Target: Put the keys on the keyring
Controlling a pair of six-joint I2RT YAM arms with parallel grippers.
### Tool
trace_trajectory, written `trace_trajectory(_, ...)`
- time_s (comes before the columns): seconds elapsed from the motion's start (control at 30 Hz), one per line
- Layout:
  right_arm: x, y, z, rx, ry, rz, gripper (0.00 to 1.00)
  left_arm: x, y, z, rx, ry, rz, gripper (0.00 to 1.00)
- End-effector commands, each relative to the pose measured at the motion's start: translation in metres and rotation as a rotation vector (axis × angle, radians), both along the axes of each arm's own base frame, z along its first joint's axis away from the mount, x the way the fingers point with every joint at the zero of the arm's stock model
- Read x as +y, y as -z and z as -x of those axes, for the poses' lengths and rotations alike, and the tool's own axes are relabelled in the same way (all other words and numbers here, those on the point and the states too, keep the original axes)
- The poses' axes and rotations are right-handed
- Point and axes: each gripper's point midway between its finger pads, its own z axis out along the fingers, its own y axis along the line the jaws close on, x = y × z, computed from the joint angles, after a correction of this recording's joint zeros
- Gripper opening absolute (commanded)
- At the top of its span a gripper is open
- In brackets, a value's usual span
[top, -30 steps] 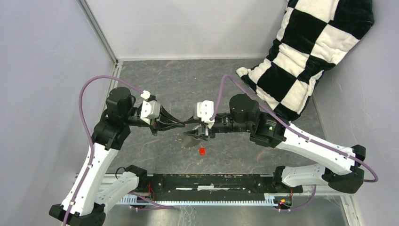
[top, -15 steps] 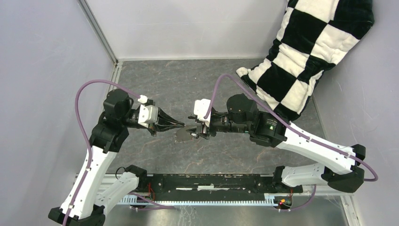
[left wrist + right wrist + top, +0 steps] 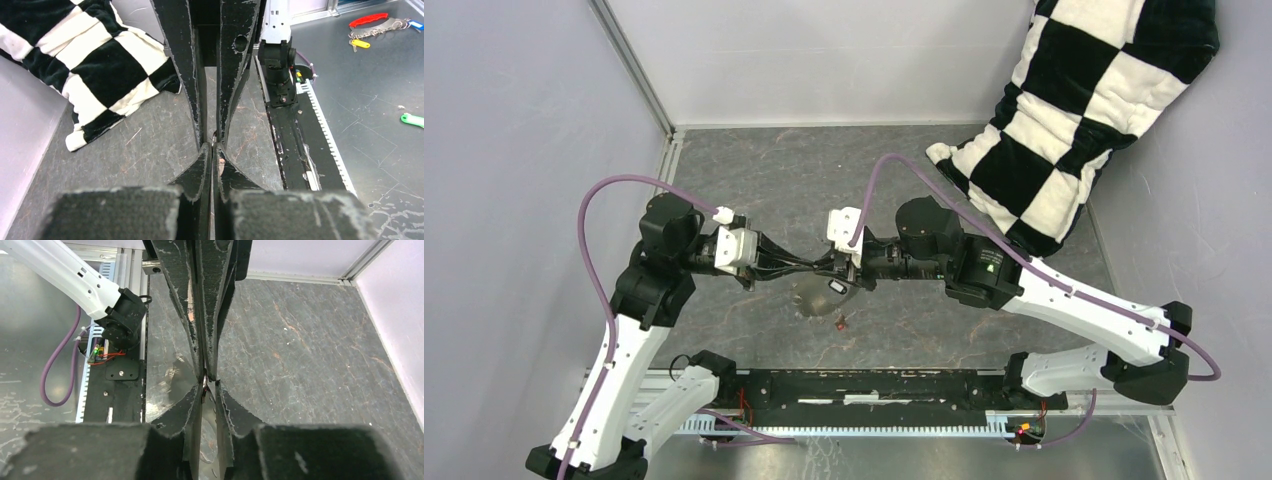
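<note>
In the top view my left gripper [image 3: 816, 268] and right gripper [image 3: 832, 272] meet tip to tip above the table's middle. The grey keyring [image 3: 808, 297] hangs just below them. A small black key with a pale spot [image 3: 837, 288] sits at the ring beside the right fingers. The red key [image 3: 840, 322] hangs in the air below, in shadow. In the left wrist view my left gripper [image 3: 213, 146] is shut on a thin metal wire. In the right wrist view my right gripper [image 3: 207, 382] is pinched on a thin metal piece [image 3: 204, 385].
A black-and-white checked cushion [image 3: 1084, 110] leans in the back right corner. A black rail [image 3: 884, 385] runs along the near edge. Beyond it, a red tool with keys [image 3: 369, 21] and a green tag [image 3: 412, 119] lie on the metal bench.
The right gripper has nearly closed. The ring still hangs below the grippers. The red key, unseen half a second ago, shows again, hanging below them.
</note>
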Motion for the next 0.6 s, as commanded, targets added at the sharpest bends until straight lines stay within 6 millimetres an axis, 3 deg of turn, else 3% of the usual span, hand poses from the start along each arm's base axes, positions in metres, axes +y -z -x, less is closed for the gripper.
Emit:
trace_trajectory(0.0, 0.006, -0.031, 0.001, -0.013, -0.012, -0.080, 0.05, -0.001, -0.009, 0.005, -0.079, 0.030, 0.022, 0.02)
trace_trajectory(0.07, 0.005, -0.028, 0.000, -0.014, -0.002, -0.076, 0.00, -0.001, -0.009, 0.005, -0.070, 0.029, 0.022, 0.02)
trace_trajectory(0.1, 0.004, -0.028, 0.000, -0.020, -0.002, -0.080, 0.01, 0.000, -0.010, 0.005, -0.065, 0.026, 0.022, 0.08)
trace_trajectory(0.17, 0.000, -0.029, 0.002, -0.043, -0.006, -0.102, 0.01, 0.001, -0.010, 0.004, -0.060, 0.007, 0.013, 0.34)
trace_trajectory(0.23, -0.005, -0.030, 0.005, -0.064, -0.016, -0.133, 0.00, 0.004, -0.007, 0.002, -0.080, -0.017, -0.015, 0.42)
trace_trajectory(0.4, -0.012, -0.024, 0.015, -0.097, -0.078, -0.177, 0.01, 0.015, 0.016, -0.004, -0.157, -0.071, -0.134, 0.46)
trace_trajectory(0.57, -0.007, -0.015, 0.028, -0.100, -0.184, -0.165, 0.00, 0.017, 0.024, -0.006, -0.179, -0.062, -0.165, 0.42)
